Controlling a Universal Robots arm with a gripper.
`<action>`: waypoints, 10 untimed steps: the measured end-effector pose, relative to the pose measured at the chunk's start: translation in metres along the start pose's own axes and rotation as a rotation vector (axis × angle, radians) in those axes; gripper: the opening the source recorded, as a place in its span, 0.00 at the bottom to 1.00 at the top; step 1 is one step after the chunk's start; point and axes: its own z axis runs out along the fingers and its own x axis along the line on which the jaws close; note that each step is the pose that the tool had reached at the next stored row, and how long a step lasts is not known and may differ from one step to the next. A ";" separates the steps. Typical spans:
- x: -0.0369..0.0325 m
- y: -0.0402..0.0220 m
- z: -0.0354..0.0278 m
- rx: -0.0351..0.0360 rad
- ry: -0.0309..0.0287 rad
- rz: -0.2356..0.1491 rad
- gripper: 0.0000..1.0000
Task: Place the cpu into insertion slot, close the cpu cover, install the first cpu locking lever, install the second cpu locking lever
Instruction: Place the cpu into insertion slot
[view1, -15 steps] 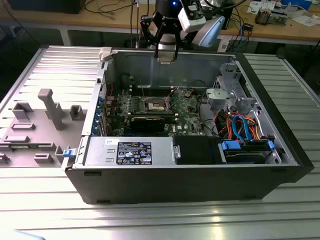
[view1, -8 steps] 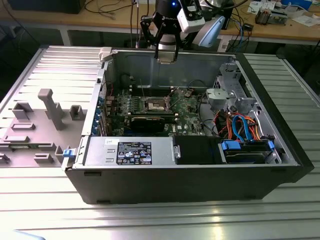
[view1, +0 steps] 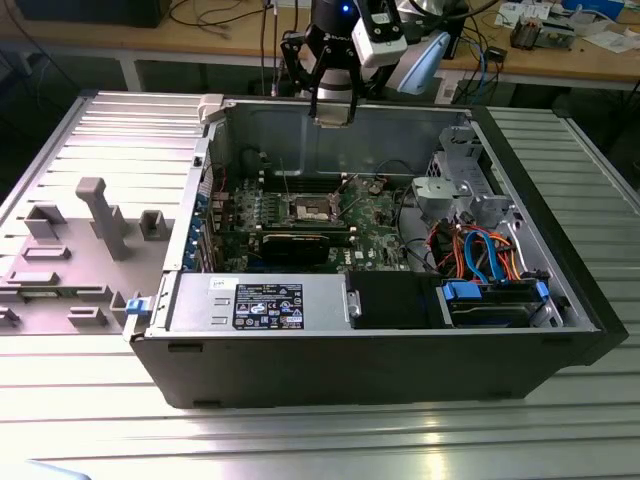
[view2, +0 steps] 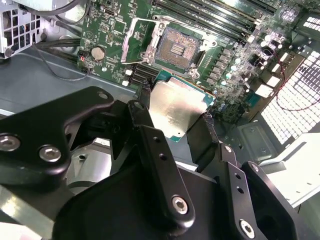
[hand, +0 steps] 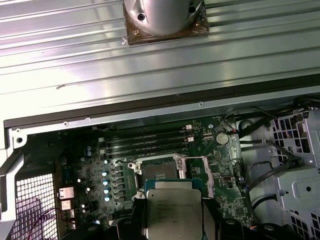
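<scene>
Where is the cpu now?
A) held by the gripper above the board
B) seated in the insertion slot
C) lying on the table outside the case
A: in the second wrist view the gripper clamps the cpu by two edges; the insertion slot beyond is bare.

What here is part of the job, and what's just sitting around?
Part of the job: gripper, holding the cpu; empty insertion slot; cpu cover, swung open.
Just there: power supply; blue and orange cables; coin battery; grey stand beside the case.

Print on the cpu and power-supply label seems illegible.
</scene>
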 end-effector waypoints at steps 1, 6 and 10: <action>0.0000 0.0000 0.0000 0.0000 0.0001 0.000 0.54; -0.0001 -0.0008 0.0006 -0.0015 -0.0045 0.050 0.54; -0.0004 -0.0024 0.0012 -0.0016 -0.0086 0.097 0.54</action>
